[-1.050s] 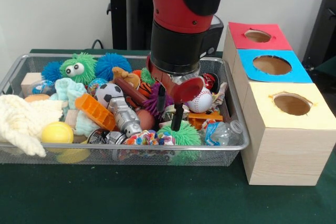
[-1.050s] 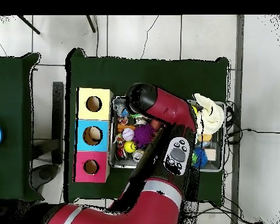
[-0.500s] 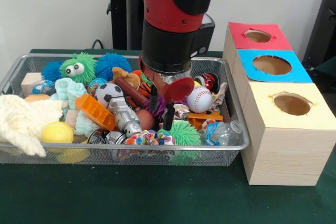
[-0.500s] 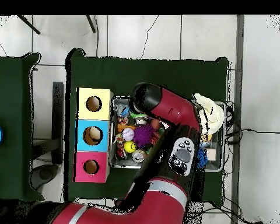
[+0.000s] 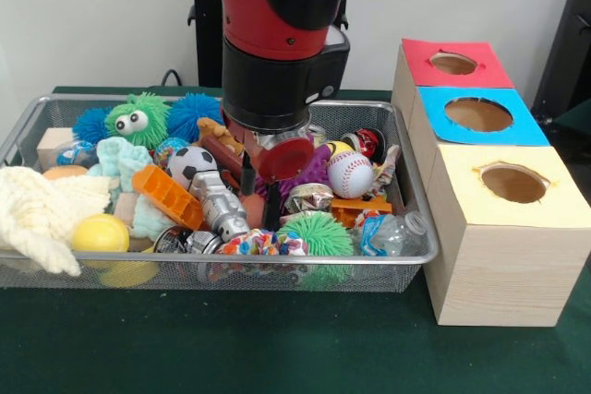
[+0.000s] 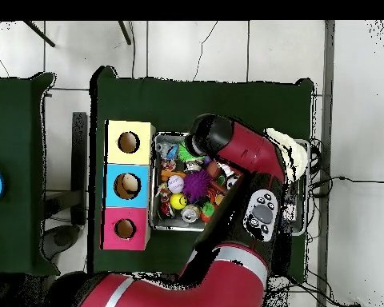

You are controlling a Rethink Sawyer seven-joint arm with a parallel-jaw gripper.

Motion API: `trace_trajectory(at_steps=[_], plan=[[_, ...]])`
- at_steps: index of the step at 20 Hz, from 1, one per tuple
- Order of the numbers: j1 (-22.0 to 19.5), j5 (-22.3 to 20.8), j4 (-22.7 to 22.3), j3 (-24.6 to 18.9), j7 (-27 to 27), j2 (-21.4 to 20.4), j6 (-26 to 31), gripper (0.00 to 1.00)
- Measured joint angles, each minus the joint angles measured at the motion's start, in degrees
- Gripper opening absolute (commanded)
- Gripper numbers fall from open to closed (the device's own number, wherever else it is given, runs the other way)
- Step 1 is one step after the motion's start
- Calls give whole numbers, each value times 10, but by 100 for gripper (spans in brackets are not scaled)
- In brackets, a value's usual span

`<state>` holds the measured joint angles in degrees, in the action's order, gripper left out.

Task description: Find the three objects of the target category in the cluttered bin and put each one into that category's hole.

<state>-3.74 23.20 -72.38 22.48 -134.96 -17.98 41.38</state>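
My black two-fingered pincer (image 5: 258, 193) hangs open and empty over the middle of the wire mesh bin (image 5: 417, 220). The white baseball with red stitches (image 5: 350, 174) sits just beside it, toward the edge by the three wooden boxes with holes (image 5: 480, 126).

Green-covered table (image 5: 277, 348): wire mesh bin (image 5: 417, 228) full of toys, wooden three-hole box (image 5: 503, 265) just beside it.

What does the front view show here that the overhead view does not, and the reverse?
Only the front view shows the end effector with its dark fingers apart over the toys, the green googly-eyed fuzzy toy and the black-and-white toy soccer ball. Only the overhead view shows the arm's grey control pad and the white tiled floor around the table. Both show the wire mesh bin, the white baseball and the red, blue and yellow topped wooden boxes.
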Motion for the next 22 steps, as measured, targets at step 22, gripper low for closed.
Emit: trace_trajectory(at_steps=[22], plan=[[11,-1,0,0,0,1,0,100]])
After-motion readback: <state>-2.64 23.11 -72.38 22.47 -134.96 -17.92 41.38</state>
